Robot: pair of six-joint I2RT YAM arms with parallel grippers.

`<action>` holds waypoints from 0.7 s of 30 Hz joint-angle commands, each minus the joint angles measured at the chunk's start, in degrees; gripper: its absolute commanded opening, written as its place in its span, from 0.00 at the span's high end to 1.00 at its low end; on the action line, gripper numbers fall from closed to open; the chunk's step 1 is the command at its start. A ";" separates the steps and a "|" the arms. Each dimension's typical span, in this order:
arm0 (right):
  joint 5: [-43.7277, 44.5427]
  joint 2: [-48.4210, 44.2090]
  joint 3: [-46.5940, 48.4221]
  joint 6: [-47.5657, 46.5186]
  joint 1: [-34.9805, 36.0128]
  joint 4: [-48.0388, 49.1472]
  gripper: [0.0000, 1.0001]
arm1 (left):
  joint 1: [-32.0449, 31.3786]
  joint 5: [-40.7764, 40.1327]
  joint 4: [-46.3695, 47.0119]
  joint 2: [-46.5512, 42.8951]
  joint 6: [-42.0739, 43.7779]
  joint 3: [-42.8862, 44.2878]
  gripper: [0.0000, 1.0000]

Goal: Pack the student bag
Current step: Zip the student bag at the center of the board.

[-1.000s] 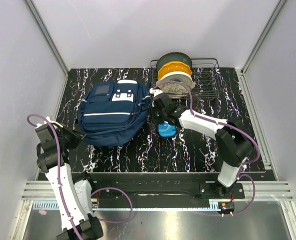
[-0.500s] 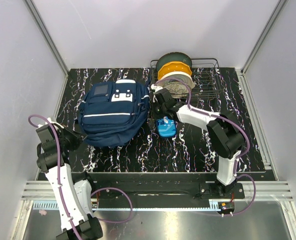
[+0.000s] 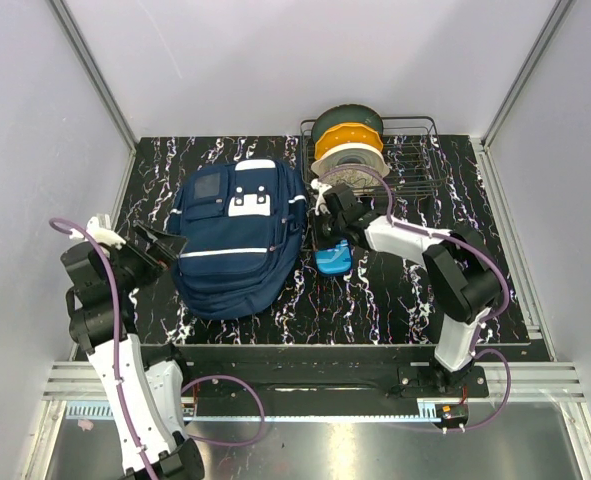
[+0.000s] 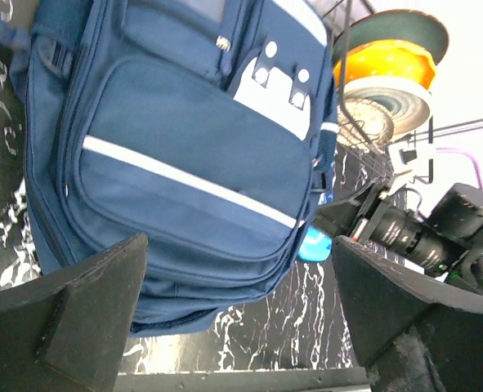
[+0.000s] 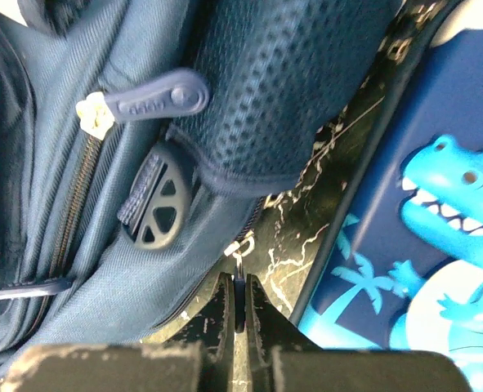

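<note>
On marbled table (image 3: 395, 290), woven navy student bag (image 3: 237, 240), perhaps metal zip-pull (image 5: 238, 247).

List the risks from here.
The right gripper pinches only the thin zipper pull, which may slip out. The left gripper is open, not gripping the bag, so a tug may drag the bag instead of unzipping it. The pencil case close by could get shoved.

White arms (image 3: 125, 385) with black joints (image 3: 95, 320), looping purple cables (image 3: 225, 378), black wedge-shaped end effector fingers (image 4: 69, 318)
</note>
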 commanded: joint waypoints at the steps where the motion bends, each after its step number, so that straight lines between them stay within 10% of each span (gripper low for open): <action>1: -4.24 -3.26 -1.83 -1.58 2.63 -2.72 0.92 | -0.05 -0.33 3.50 0.27 1.84 3.55 0.01; 11: 1.66 -11.58 -8.24 4.05 5.63 -4.05 0.43 | -0.05 7.41 10.10 0.36 -1.24 -5.69 0.01; 21: 5.51 -17.75 -2.62 0.97 5.62 -9.84 0.15 | -0.05 7.32 10.18 0.54 -0.18 -7.71 0.01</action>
